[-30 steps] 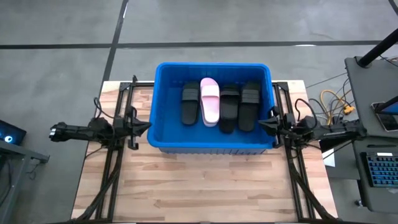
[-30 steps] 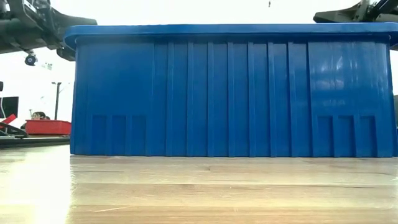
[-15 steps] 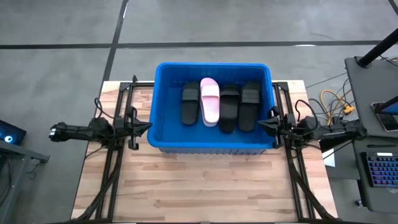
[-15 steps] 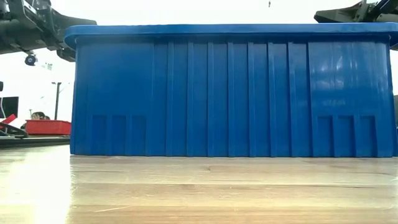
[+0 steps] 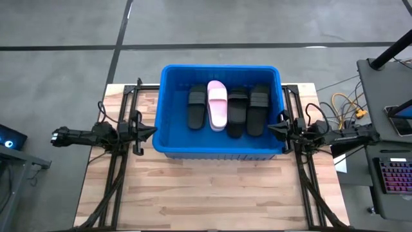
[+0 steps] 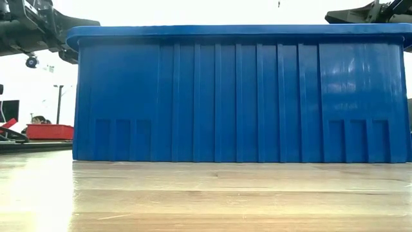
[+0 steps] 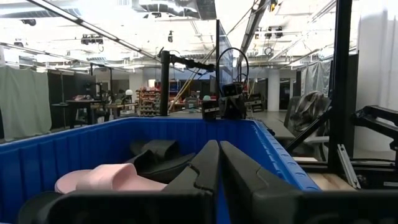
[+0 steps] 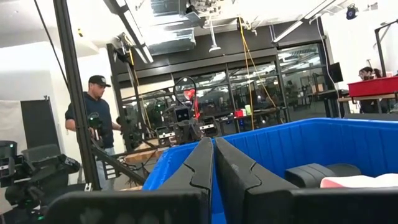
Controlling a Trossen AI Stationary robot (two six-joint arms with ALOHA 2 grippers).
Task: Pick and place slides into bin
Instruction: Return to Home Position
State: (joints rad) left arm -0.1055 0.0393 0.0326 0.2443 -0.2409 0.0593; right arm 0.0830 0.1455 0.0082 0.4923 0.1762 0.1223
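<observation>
The blue bin (image 5: 168,145) stands on the wooden table at its far middle. Inside lie three black slides (image 5: 197,107) (image 5: 237,112) (image 5: 259,108) and one pale pink slide (image 5: 217,104), side by side on the bin's floor. My left gripper (image 5: 152,131) is shut and empty just outside the bin's left wall, level with its rim. My right gripper (image 5: 270,129) is shut and empty with its fingertips reaching over the bin's right wall. The left wrist view shows the pink slide (image 7: 102,178) and a black one (image 7: 155,149) over the rim.
The low view shows the bin's near wall (image 6: 238,96) filling the middle, with bare table (image 6: 206,200) in front. A desk with a keyboard (image 5: 394,177) stands beyond the table's right edge. A person (image 8: 93,124) stands in the room beyond the table.
</observation>
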